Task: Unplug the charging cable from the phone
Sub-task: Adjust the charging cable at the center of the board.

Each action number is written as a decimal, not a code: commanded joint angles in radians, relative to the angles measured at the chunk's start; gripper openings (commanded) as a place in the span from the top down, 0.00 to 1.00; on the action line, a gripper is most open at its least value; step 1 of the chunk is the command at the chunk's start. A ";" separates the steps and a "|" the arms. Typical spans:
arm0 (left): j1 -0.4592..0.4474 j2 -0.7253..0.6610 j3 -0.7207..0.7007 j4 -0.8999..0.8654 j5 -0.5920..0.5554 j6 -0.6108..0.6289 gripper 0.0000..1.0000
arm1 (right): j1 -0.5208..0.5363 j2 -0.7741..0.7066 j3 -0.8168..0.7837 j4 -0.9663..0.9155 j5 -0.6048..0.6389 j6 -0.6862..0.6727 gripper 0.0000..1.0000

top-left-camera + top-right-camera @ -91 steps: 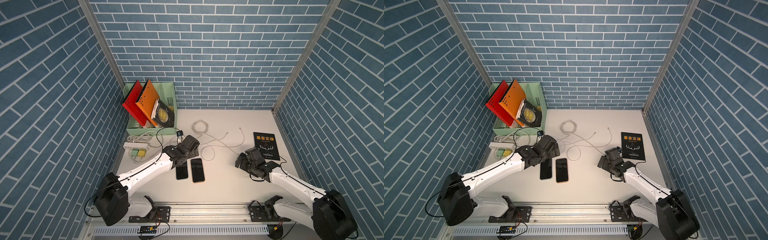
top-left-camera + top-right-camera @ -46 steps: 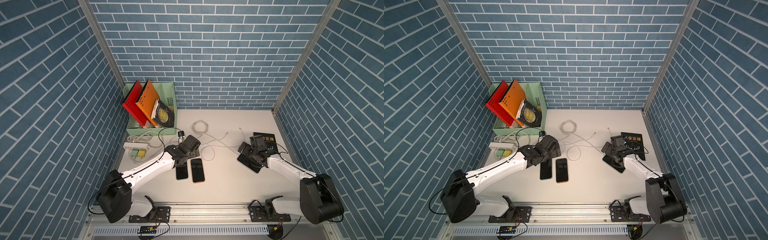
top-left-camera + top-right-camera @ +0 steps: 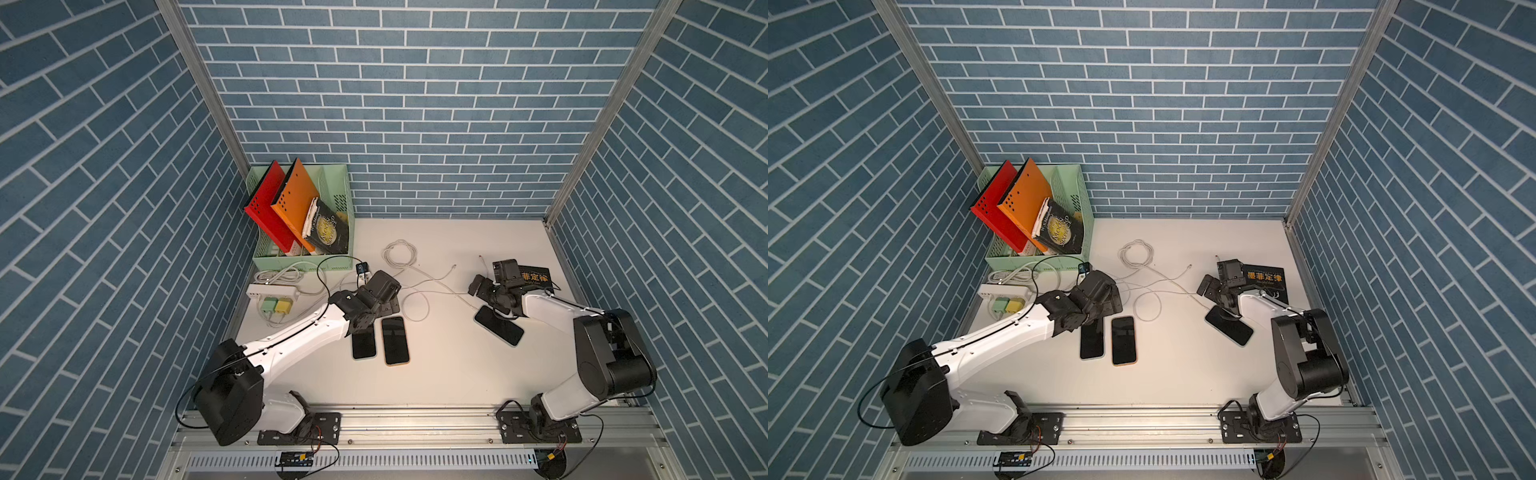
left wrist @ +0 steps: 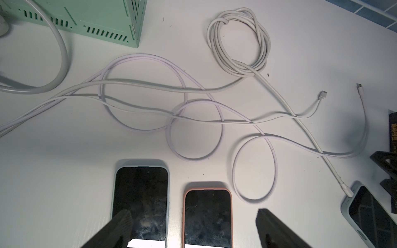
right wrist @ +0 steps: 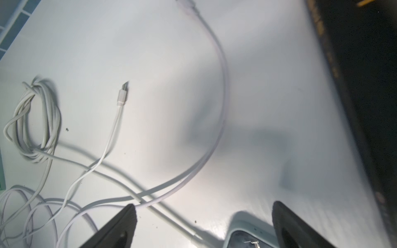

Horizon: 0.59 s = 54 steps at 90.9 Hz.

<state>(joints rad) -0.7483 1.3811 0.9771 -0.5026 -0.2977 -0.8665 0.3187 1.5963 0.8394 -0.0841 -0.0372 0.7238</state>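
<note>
1. While both arms hang low over the white table [image 3: 449, 374], the task's phone [image 3: 498, 331] lies askew under the right arm, its charging cable [image 4: 346, 189] plugged into the end farther from the rail [image 3: 415, 419].
2. The right gripper [image 5: 204, 206] stands with fingers spread wide and nothing held; the phone's plugged end shows between them, nearer one finger.
3. The left gripper [image 4: 193, 214] is just as wide and empty, poised over a blue-cased phone [image 4: 140, 201] and a pink-cased phone [image 4: 208, 216] lying side by side, with no cable at the ends I can see.
4. To my eye the main hazard is a tug on the cord with nothing pinning the phone: it would likely slide along rather than let go.
5. A lilac cable [image 5: 226, 90] crosses the charging cable close to the plug, so a pinch placed slightly off could catch the wrong strand, or the case.
6. The black book [image 3: 536, 276] beside the right arm could get nudged on a wide swing.
7. Back in the corner, a green file basket [image 3: 303, 262] holds a red folder [image 3: 266, 208], an orange folder [image 3: 297, 203] and a dark paperback [image 3: 328, 235], all leaning together.
</note>
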 commanded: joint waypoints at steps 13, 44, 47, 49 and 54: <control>0.007 -0.003 -0.008 -0.014 -0.007 -0.010 0.05 | 0.055 0.125 0.116 0.015 -0.082 -0.054 0.02; 0.007 -0.037 -0.038 -0.025 -0.017 -0.032 0.05 | 0.185 0.267 0.216 0.008 -0.154 -0.066 0.03; 0.007 -0.037 -0.039 -0.026 -0.017 -0.033 0.05 | 0.206 0.274 0.221 0.006 -0.154 -0.074 0.04; 0.007 -0.037 -0.041 -0.025 -0.018 -0.034 0.05 | 0.215 0.280 0.224 0.002 -0.152 -0.080 0.03; 0.007 -0.040 -0.041 -0.025 -0.016 -0.034 0.05 | 0.237 0.297 0.237 -0.010 -0.145 -0.098 0.03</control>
<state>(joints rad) -0.7483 1.3613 0.9516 -0.5072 -0.2977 -0.8898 0.5079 1.8423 1.0573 -0.0456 -0.1547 0.6708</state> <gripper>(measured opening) 0.954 0.966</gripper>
